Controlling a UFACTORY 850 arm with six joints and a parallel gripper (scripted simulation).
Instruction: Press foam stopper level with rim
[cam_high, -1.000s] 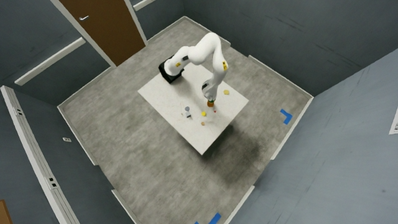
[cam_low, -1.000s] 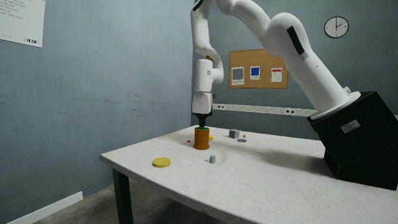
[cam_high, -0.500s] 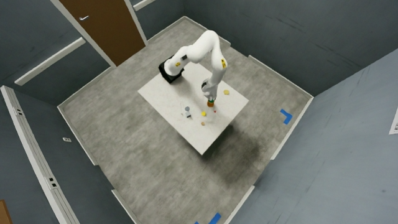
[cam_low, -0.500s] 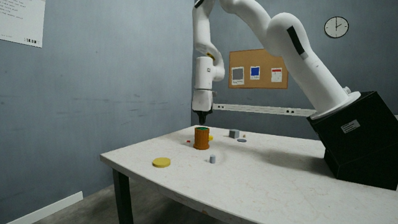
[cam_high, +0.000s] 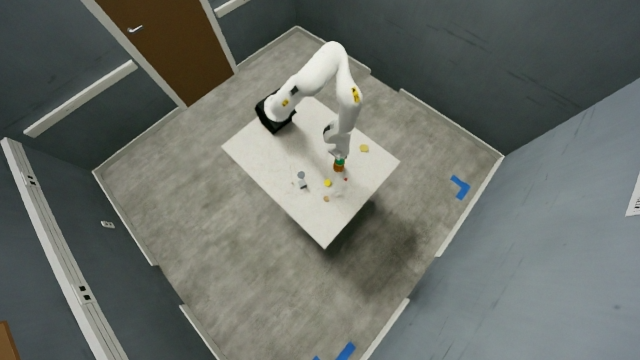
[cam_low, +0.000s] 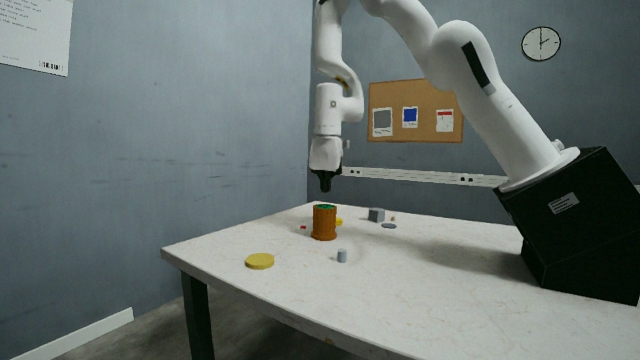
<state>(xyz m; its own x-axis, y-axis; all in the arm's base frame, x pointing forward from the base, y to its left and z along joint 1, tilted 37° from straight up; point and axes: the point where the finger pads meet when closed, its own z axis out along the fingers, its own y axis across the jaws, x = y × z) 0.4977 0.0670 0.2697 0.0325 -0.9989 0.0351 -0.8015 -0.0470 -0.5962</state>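
Above the jar, centre frame | gripper fingers together, holding nothing, hanging apart from the green foam stopper | jar upright on table | step: release after press | next: check stopper sits level with rim.

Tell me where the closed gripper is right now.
In the exterior view the shut black gripper hangs directly above the orange ribbed jar, apart from its green foam stopper.
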